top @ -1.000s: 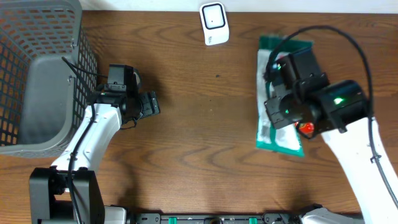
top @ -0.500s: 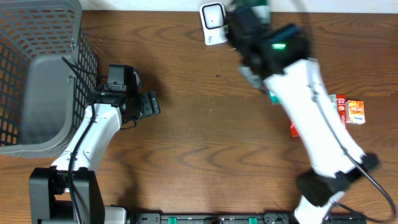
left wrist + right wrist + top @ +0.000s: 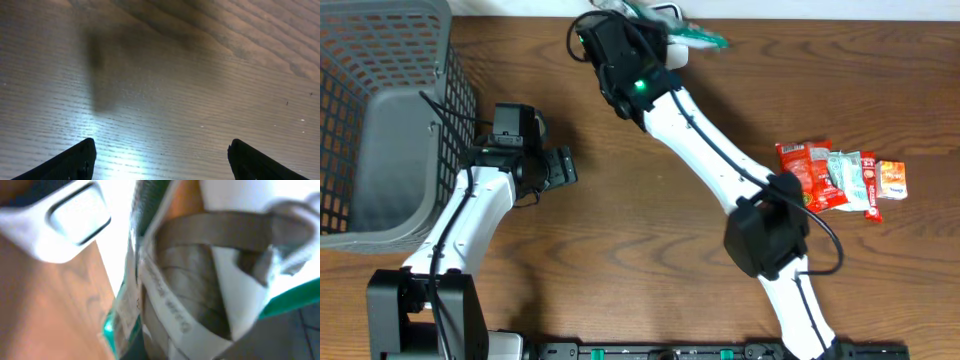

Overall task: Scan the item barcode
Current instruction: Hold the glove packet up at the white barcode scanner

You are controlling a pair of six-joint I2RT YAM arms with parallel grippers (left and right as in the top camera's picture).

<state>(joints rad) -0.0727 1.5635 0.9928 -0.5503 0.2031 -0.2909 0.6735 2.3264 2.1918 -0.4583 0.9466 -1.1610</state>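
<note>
Right gripper [image 3: 655, 22], closed on the green-and-white packet [image 3: 175, 305], holds it at the far edge of the surface [image 3: 620, 260], just beside the white scanner [image 3: 75, 215]. Left gripper [image 3: 560, 167], wide open and empty, hangs above the surface near the basket [image 3: 450, 90]

Right arm [image 3: 705, 140] stretches far forward, right tool [image 3: 645, 22] clamped; left tool [image 3: 160, 155] gapes wide.
</note>
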